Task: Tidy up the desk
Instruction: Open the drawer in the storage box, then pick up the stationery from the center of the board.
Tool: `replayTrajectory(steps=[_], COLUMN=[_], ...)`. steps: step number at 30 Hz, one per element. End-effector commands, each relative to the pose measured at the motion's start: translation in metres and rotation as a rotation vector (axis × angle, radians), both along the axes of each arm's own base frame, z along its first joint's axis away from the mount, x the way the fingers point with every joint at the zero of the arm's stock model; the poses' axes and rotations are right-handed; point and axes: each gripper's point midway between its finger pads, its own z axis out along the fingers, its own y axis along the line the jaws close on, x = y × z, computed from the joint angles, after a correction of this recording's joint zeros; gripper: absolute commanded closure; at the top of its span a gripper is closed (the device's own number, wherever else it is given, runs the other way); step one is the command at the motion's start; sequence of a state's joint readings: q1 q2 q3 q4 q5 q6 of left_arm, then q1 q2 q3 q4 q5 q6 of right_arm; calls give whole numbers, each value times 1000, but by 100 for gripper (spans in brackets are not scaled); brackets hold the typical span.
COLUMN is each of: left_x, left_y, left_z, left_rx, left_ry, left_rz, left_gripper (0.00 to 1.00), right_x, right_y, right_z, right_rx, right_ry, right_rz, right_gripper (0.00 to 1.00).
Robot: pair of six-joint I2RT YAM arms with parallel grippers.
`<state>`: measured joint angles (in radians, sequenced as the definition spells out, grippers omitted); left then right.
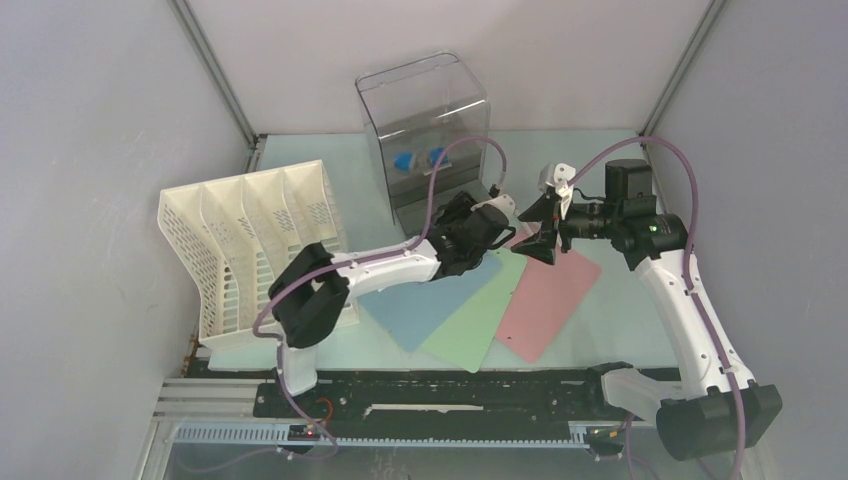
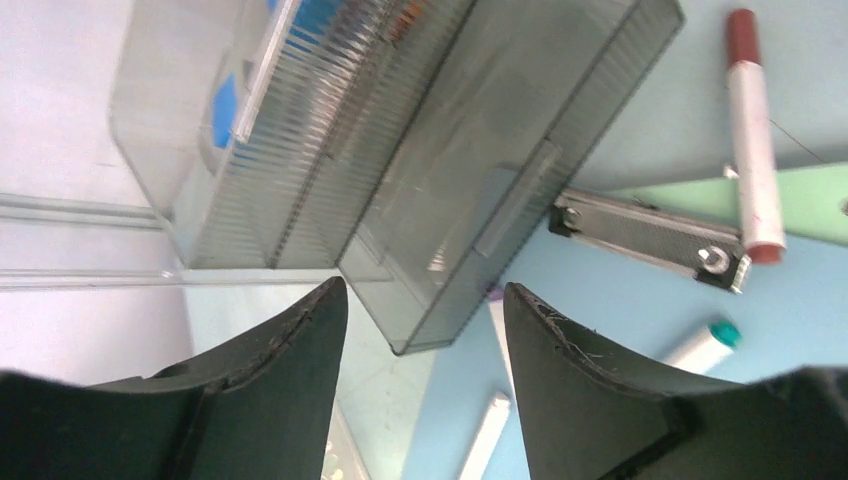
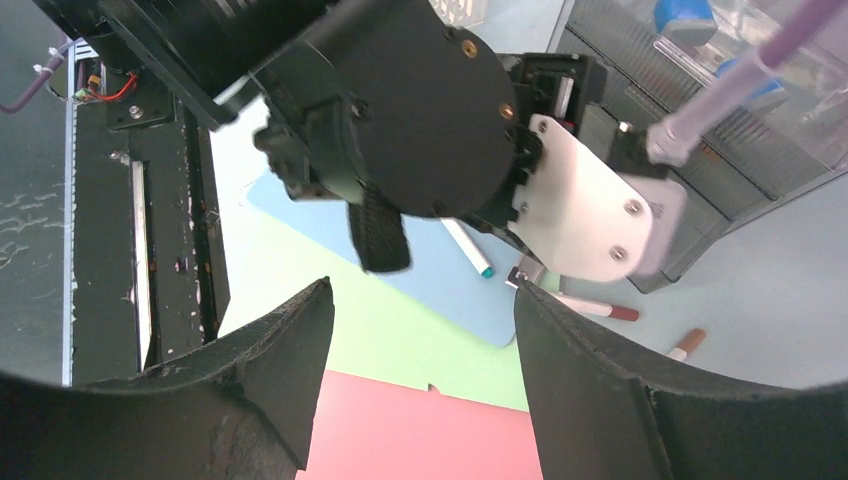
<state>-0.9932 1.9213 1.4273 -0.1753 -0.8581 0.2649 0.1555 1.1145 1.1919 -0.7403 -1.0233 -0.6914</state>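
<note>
From above, the fingertips of the left gripper point(image 2: 425, 295) are hidden behind its own wrist. Only its wrist camera shows them spread apart and holding nothing. A corner of the smoky drawer point(image 2: 480, 180) sits in the gap between them, and whether either finger touches it cannot be told. The left arm's wrist fills much of the right wrist view and covers part of what lies below. Both wrist views cut off the sheets at their edges.

The drawer sticks partway out of the bottom of the clear drawer box point(image 1: 425, 110), just ahead of the left gripper. Its contents cannot be made out through the tinted wall. Higher in the box are blue items point(image 1: 405, 160), too blurred to name. A white slotted file rack point(image 1: 250, 240) leans back, right beside the left arm.

The right gripper point(image 3: 422, 290) is also spread open and empty, and it points at the left arm's wrist from close by. The desk point(image 1: 610, 330) lies beneath both grippers. On it a blue folder point(image 1: 425, 300), a green folder point(image 1: 475, 320) and a pink folder point(image 1: 550, 295) overlap in a fan. Just right of the left gripper lie a metal clip point(image 2: 650, 235), a red-capped marker point(image 2: 750, 130) and a teal-capped marker point(image 2: 705, 345).
</note>
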Motion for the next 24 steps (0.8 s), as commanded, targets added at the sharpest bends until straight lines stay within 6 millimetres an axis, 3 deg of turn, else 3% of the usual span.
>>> replayTrajectory(steps=[1, 15, 24], left_x=[-27, -84, -113], left_y=[-5, -1, -11], left_z=[1, -5, -6], left_rx=[-184, -534, -710], left_ry=[103, 243, 305], left_rz=[-43, -136, -261], left_gripper=[33, 26, 26], right_x=[-3, 0, 1], right_y=[-1, 0, 1], right_z=[4, -2, -5], right_rx=[11, 11, 13], right_ry=[-16, 11, 29], right_rz=[11, 14, 23], right_gripper=[26, 26, 26])
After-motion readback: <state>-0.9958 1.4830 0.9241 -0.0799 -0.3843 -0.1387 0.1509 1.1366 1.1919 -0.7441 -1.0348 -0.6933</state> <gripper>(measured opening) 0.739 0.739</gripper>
